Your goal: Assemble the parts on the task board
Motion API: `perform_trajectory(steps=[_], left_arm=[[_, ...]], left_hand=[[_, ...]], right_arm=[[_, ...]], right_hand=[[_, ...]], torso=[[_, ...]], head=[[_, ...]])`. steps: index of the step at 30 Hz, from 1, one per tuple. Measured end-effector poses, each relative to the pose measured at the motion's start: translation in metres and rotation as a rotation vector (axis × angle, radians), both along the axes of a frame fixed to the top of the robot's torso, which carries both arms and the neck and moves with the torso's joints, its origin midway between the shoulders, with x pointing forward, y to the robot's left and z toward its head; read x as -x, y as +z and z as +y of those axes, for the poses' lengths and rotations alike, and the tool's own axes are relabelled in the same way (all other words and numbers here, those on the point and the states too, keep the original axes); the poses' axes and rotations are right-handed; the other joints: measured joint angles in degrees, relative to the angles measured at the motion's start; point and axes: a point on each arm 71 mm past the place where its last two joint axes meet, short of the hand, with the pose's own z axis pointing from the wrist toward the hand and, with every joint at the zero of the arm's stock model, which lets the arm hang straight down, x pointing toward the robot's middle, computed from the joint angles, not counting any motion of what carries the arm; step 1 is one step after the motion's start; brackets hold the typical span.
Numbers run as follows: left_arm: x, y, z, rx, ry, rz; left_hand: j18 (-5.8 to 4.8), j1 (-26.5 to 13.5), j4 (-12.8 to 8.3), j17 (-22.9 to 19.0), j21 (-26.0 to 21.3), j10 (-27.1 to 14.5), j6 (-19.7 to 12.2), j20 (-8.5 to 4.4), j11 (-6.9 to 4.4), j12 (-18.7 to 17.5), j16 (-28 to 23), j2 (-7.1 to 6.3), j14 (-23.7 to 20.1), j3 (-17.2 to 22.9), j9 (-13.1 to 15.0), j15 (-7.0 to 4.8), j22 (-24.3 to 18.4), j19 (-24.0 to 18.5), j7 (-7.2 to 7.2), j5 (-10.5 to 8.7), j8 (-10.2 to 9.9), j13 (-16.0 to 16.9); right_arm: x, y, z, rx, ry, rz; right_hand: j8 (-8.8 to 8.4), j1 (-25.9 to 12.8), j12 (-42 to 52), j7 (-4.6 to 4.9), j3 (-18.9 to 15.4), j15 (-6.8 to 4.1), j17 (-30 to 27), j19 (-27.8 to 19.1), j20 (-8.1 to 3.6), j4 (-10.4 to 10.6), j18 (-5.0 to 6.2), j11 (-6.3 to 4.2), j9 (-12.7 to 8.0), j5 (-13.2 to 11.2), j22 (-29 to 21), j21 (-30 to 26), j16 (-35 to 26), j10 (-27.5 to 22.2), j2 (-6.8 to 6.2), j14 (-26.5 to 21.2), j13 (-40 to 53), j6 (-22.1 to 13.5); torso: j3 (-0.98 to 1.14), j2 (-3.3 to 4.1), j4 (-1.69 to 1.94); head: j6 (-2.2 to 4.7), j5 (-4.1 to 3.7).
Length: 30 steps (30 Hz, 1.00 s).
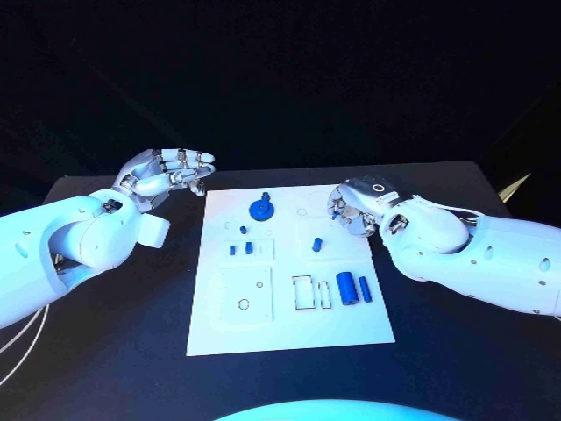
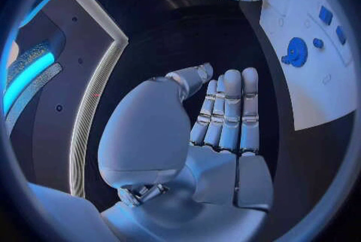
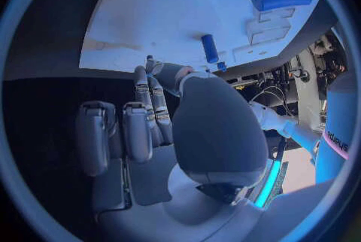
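I see my left hand (image 1: pixel 166 175) hovering just off the task board's (image 1: pixel 230 329) far corner, fingers straight and together, holding nothing. My right hand (image 1: pixel 357 209) hangs over the board's opposite far edge, fingers curled downward, a small part in them. A blue round part (image 1: pixel 263 209) lies between the hands; a blue cylinder (image 1: pixel 346 288) sits nearer me, beside my right forearm.

White rectangular task board (image 1: pixel 294 307) flat at mid-table. On it: round blue gear-like part (image 1: pixel 263 209) near far edge, small blue pegs (image 1: pixel 245 249) left of centre, short peg (image 1: pixel 317 245) mid-board, large blue cylinder (image 1: pixel 346 288) lying near right edge.
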Motion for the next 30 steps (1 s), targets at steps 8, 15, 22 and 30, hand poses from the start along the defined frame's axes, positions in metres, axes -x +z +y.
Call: perform_trajectory(steps=[8, 15, 22, 30], left_arm=[[0.0, 0.0, 0.0, 0.0, 0.0, 0.0], [-0.001, -0.001, -0.001, 0.001, -0.004, 0.001], [-0.001, -0.001, -0.005, 0.003, -0.011, 0.002], [-0.002, -0.002, -0.014, 0.009, -0.02, 0.003]], left_hand=[[0.0, 0.0, 0.0, 0.0, -0.2, -0.4, -0.5, 0.0, -0.01, 0.0, 0.0, 0.0, 0.0, 0.0, -0.1, 0.0, 0.0, 0.0, -0.1, 0.0, 0.0, -0.1], [0.0, 0.0, 0.0, -0.1, -0.2, -0.5, -0.5, 0.0, 0.1, 0.0, 0.0, 0.0, 0.0, 0.0, -0.1, 0.0, -0.1, 0.0, -0.1, 0.0, 0.0, -0.1], [0.0, 0.0, 0.0, -0.1, -0.2, -0.6, -0.5, 0.0, 0.19, 0.0, 0.0, 0.0, 0.0, 0.0, -0.1, 0.0, -0.1, 0.0, -0.1, 0.0, 0.0, 0.0], [0.0, 0.0, 0.3, -0.1, -0.2, -0.6, -0.7, 0.2, 0.19, 0.0, 0.0, 0.0, -0.2, -0.3, -0.1, 0.2, -0.2, -0.2, -0.3, 0.0, 0.0, 0.0]], right_arm=[[0.013, 0.016, 0.002, -0.079, 0.025, -0.015], [0.031, 0.023, 0.03, -0.148, 0.104, 0.001], [0.053, 0.021, 0.07, -0.199, 0.21, 0.039], [0.071, 0.001, 0.106, -0.22, 0.292, 0.103]], right_hand=[[-0.01, -0.1, 0.0, -0.01, 0.0, 0.0, 0.0, 0.0, 0.0, 0.0, 0.0, 0.0, 0.1, -0.1, 0.0, 0.0, 0.0, 0.0, 0.08, 0.0, 0.3, 0.0], [-0.12, -0.3, 0.0, -0.01, -0.2, 0.0, 0.0, 0.0, 0.0, -0.1, 0.0, 0.16, 0.1, 0.2, 0.0, 0.0, 0.0, 0.2, 0.24, 0.0, 0.2, 0.0], [-0.23, -0.3, 0.0, -0.02, -0.2, 0.01, 0.0, 0.0, 0.0, -0.1, 0.0, 0.16, 0.0, 0.2, 0.0, 0.0, 0.0, 0.2, 0.29, 0.0, 0.2, 0.0], [-0.21, -0.3, 0.0, -0.03, -0.2, 0.01, 0.0, 0.0, 0.01, -0.1, 0.0, 0.16, 0.1, 0.2, 0.0, 0.0, 0.0, 0.2, 0.29, 0.0, 0.2, 0.0]], torso=[[0.0, 0.03, -0.03], [0.02, 0.01, -0.05], [-0.02, -0.04, 0.04], [-0.12, -0.08, 0.08]], head=[[0.02, 0.26], [0.25, 1.09], [-0.05, 3.15], [-0.58, 5.5]])
